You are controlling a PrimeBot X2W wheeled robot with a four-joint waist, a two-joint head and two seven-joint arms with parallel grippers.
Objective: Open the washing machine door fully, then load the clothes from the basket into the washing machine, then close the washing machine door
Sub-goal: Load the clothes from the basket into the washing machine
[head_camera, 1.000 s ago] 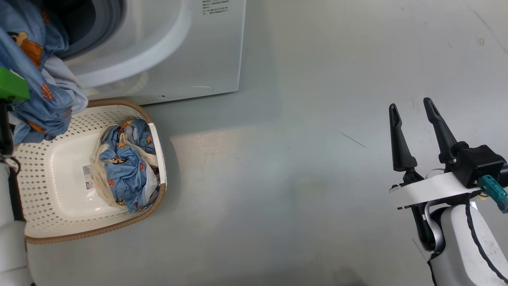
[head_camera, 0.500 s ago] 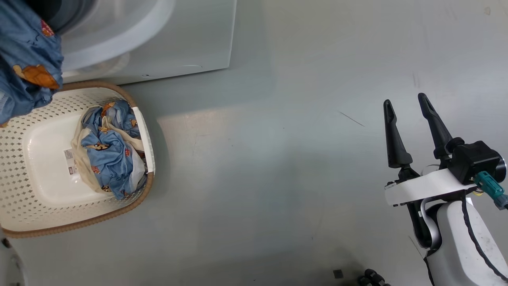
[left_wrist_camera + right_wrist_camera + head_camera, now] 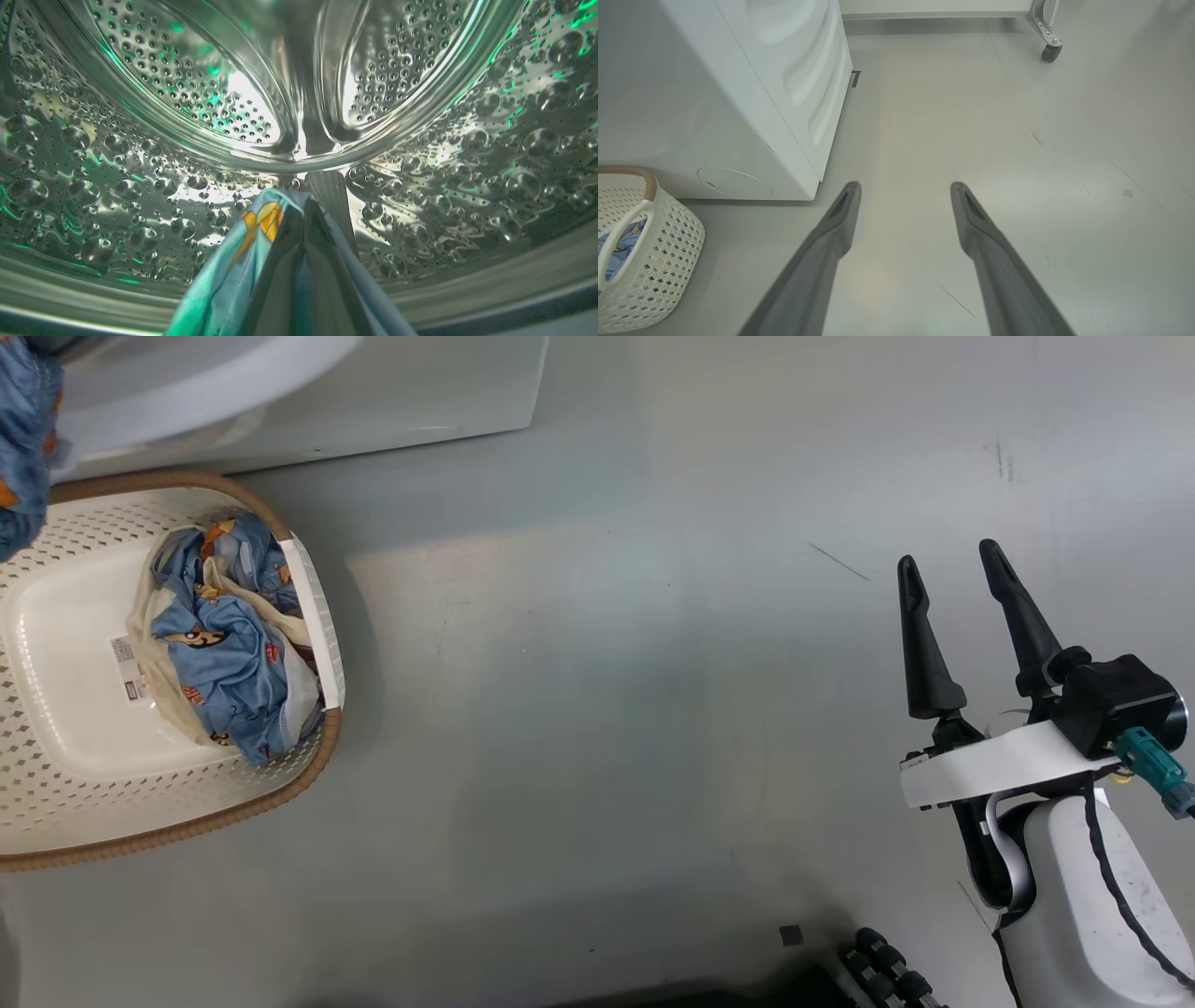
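Note:
My left gripper is inside the perforated steel drum of the washing machine, shut on a light blue printed piece of the clothes. A fold of that piece hangs at the head view's upper left edge, over the basket. The cream perforated basket stands on the floor in front of the machine, with more blue and beige clothes bunched against its right wall. My right gripper hovers open and empty over bare floor, far to the right. The washing machine door is out of view.
The right wrist view has the machine's white side, the basket's handle end and a caster wheel of a white frame at the far wall. Dark wheels of my base sit at the head view's bottom edge.
The head view has shifted, sliding basket and machine up and left. The held cloth has moved down and deeper into the drum and now mostly leaves that view. The right gripper stays open.

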